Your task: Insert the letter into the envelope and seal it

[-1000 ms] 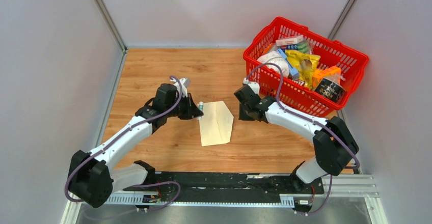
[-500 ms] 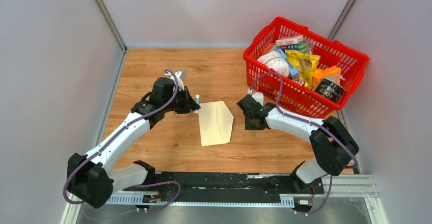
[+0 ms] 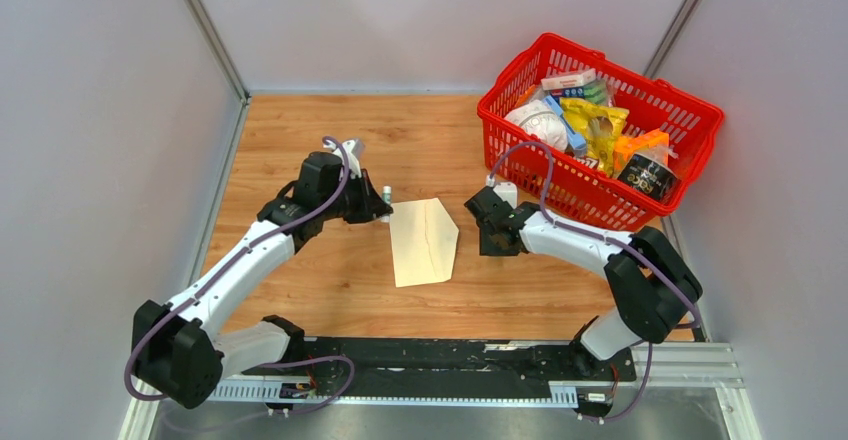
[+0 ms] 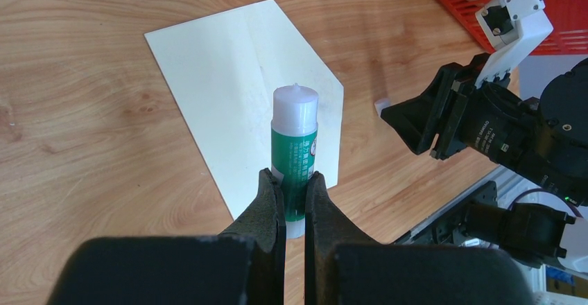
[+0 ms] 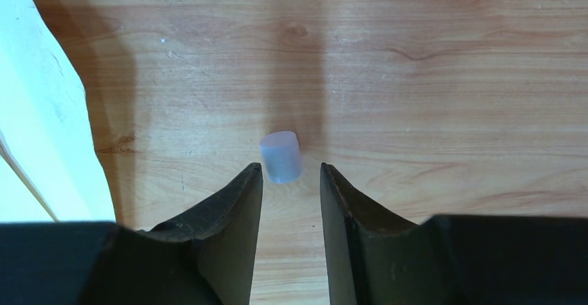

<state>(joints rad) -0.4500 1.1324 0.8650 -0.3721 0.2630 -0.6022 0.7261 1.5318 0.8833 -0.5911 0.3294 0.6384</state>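
The cream envelope lies flat mid-table with its point to the right; it also shows in the left wrist view and at the left edge of the right wrist view. The letter is not in view. My left gripper is shut on a green glue stick with a white tip, held just off the envelope's left edge. My right gripper is open and low over the wood to the right of the envelope. A small pale cap lies just ahead of its fingertips.
A red basket full of groceries stands at the back right, close behind the right arm. Grey walls close off the left, back and right sides. A black rail runs along the near edge.
My left gripper rose a little with the glue stick, off the envelope. My right gripper moved nearer and down towards the table. Little has moved in the last half second.
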